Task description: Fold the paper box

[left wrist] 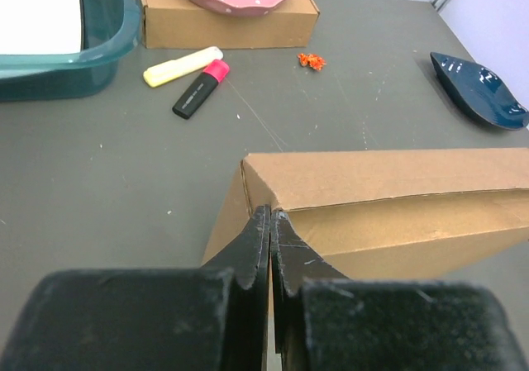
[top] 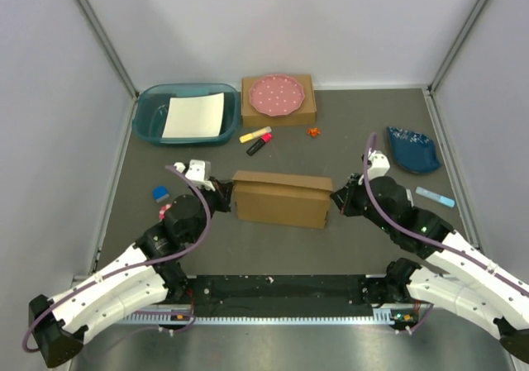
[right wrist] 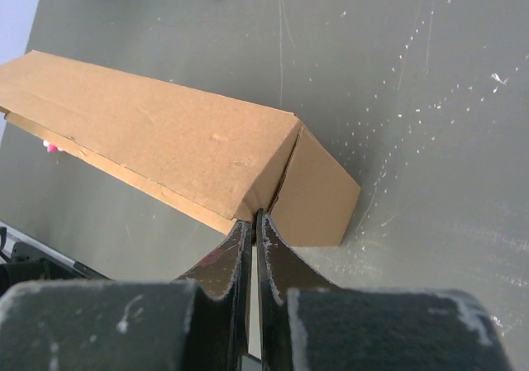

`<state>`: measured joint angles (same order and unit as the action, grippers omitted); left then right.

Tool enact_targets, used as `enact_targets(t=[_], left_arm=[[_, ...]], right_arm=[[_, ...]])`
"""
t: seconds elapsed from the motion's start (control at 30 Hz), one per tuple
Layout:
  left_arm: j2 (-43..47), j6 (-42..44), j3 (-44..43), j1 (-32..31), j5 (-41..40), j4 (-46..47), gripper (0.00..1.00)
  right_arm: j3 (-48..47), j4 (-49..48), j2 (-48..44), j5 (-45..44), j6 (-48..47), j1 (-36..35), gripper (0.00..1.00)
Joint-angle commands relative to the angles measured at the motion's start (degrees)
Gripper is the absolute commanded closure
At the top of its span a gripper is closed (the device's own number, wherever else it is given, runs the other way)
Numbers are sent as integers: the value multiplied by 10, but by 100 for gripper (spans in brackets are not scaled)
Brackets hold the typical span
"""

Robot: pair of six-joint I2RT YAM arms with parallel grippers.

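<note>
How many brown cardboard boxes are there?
2. A large plain brown cardboard box lies in the middle, between the left tool and the right tool. A smaller brown cardboard box sits at the back, under a pink dotted plate. None seem hidden.

I see the paper box [top: 281, 199] from high above its near side through the top camera, fairly far off. My left wrist camera sits close at its left end, my right wrist camera close at its right end; all three views share it.
</note>
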<state>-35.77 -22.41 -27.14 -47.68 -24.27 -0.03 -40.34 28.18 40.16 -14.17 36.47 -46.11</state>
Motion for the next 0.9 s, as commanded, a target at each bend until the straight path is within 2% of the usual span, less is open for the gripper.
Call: enact_targets(t=[0.0, 0.4, 0.63, 0.87], left_arm=[[-11, -43, 48, 0, 29, -88, 100], [-33, -95, 97, 0, 34, -69, 100], [-11, -90, 89, 0, 16, -82, 100], [-9, -91, 88, 0, 15, -84, 100]], right_arm=[[33, 78, 4, 1, 5, -4, 100], [28, 81, -2, 1, 4, -4, 100], [-69, 119, -21, 0, -16, -4, 71], [-142, 129, -26, 5, -40, -4, 68]])
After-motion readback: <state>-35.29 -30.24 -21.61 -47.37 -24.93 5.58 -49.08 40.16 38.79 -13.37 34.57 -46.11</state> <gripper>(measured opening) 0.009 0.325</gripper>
